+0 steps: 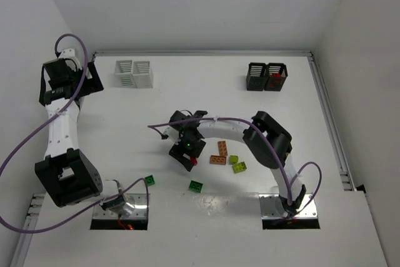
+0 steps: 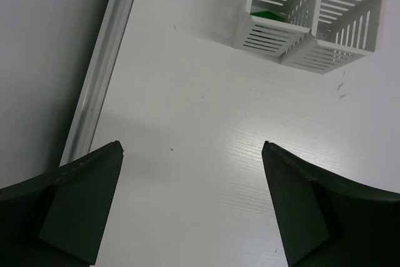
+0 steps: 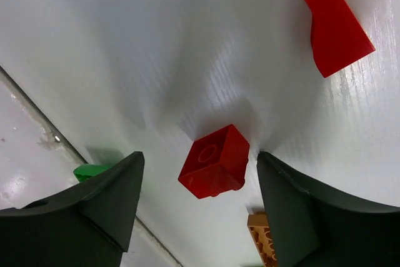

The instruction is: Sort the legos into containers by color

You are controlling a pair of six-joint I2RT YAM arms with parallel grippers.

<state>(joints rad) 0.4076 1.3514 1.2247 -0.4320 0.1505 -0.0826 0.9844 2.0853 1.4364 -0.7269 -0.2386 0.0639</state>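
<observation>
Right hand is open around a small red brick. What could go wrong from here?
1. The small red square plastic brick sits cornerwise and off-centre in the open right hand, so closing may twist it or squirt it out.
2. The orange-brown studded plastic brick lies close beside the hand and could get nudged.

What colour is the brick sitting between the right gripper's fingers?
Red brick, clearest in the right wrist view.
</observation>
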